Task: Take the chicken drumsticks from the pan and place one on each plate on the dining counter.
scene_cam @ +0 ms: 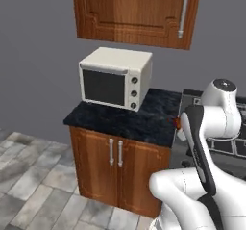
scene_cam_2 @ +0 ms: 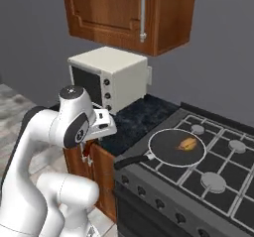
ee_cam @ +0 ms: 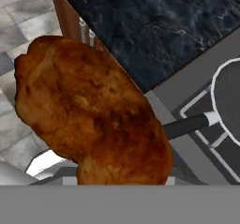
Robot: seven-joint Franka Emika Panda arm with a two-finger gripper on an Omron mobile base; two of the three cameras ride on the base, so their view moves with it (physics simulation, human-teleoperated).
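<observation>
The darker reddish-brown drumstick [ee_cam: 93,110] looms large right in front of the hand camera and hides the fingertips. It hangs in the air left of the stove, over the edge of the marble-topped cabinet, with my gripper [scene_cam: 179,129] shut on it. A small reddish piece of the drumstick [scene_cam: 176,122] peeks out beside the forearm. The dark pan [scene_cam_2: 168,151] sits on the stove's front-left burner, its black handle [ee_cam: 187,125] pointing toward me. The golden-tan drumstick [scene_cam_2: 187,144] lies inside it. The plates and the dining counter are out of view.
A cream microwave [scene_cam: 115,77] stands on the black marble cabinet top [scene_cam: 129,116], under a wooden wall cupboard [scene_cam: 137,10]. The stove [scene_cam_2: 218,171] with its burner grates lies to the right. Grey tiled floor [scene_cam: 29,176] spreads to the left.
</observation>
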